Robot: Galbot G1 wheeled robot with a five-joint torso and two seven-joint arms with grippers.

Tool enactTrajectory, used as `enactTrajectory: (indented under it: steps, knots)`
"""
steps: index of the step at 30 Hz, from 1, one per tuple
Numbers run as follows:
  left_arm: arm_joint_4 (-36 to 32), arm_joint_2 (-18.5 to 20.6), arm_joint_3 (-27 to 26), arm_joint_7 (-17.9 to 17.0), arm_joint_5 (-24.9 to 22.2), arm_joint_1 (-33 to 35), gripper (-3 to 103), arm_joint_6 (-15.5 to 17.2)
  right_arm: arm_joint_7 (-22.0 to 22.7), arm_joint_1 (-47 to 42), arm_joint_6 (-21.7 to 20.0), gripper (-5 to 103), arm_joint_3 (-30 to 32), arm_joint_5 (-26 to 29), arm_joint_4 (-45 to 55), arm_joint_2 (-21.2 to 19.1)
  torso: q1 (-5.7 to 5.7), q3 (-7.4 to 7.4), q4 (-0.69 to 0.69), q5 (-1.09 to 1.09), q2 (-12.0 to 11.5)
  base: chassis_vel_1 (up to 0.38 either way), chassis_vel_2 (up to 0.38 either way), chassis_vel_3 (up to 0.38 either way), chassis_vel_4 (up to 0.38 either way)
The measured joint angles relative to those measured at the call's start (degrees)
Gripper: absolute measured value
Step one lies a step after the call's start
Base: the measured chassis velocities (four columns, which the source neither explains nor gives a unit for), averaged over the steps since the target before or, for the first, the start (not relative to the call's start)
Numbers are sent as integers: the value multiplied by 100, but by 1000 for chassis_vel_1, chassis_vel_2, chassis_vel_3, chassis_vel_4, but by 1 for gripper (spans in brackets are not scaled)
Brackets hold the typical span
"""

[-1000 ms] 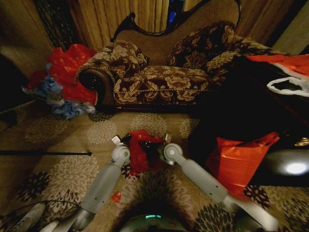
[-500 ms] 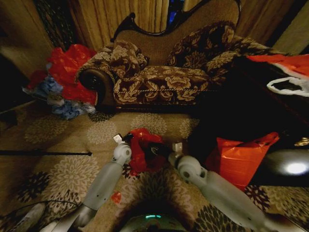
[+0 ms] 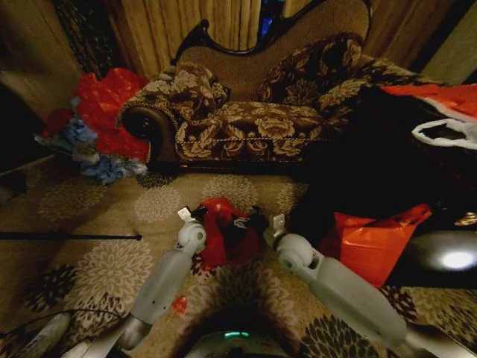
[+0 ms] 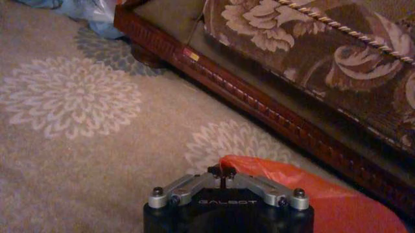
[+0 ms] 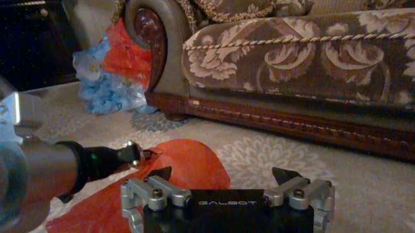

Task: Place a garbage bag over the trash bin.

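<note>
Head view: both grey arms reach forward over the floral carpet (image 3: 97,268), meeting at a small crinkly deep-red plastic garbage bag (image 3: 223,227).
Garbage bag: held up above the carpet in front of the patterned brown sofa (image 3: 246,119), bunched over a dark shape that may be the bin; I cannot tell.
Left gripper (image 4: 222,171): fingers pinched together on the bag's edge.
Right gripper (image 5: 222,174): fingers spread apart, bare, just beside the bag.
Bystanders: heap of red and blue bags (image 3: 97,127) beside the sofa arm; flat orange-red bag (image 3: 369,246) to the right.
</note>
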Motion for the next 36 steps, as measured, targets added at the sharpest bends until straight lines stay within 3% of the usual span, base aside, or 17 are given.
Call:
enactTrajectory:
  steps: [4,8,14,17,23,26,31,33,35,36]
  knots:
    - [-21,-12,-10,-13,6,12,0,2,-187,-62,-138,100,-47,311,79,-184,0,0,-2,-1,0,0,0,0,0]
    - [-22,-48,-17,-20,45,45,0,2,-31,-158,-224,100,-187,655,126,-164,0,0,-2,-1,0,0,0,0,0]
    - [-66,-57,-7,-29,58,80,0,2,-370,-63,-140,100,-329,-163,-468,60,0,0,-1,0,0,0,0,0,0]
    - [-114,-46,-6,-37,59,99,0,3,-501,84,50,100,-470,-851,-1011,241,0,0,0,0,0,0,0,0,0]
    - [-163,-45,-16,-48,59,132,0,4,-388,193,226,102,-608,-1245,-1446,465,0,0,0,0,0,0,0,0,0]
    - [-194,-33,-30,-51,60,160,0,4,-479,225,213,90,-661,-1271,-1568,556,0,0,-1,-1,0,0,0,0,0]
    - [-238,-9,-50,-51,60,186,0,4,-281,276,307,74,-613,-1166,-1677,665,0,0,0,0,0,0,0,0,0]
    - [-279,4,-69,-41,60,225,0,50,-235,353,322,63,-595,-1070,-1709,671,0,0,-1,-1,0,0,0,0,0]
    - [-311,10,-80,-42,58,248,0,90,-229,379,331,63,-594,-1052,-1735,675,0,0,-1,-1,0,0,0,0,0]
    - [-357,26,-86,-42,55,283,-3,130,-216,406,354,58,-589,-1038,-1779,694,0,0,-2,-1,0,0,0,0,0]
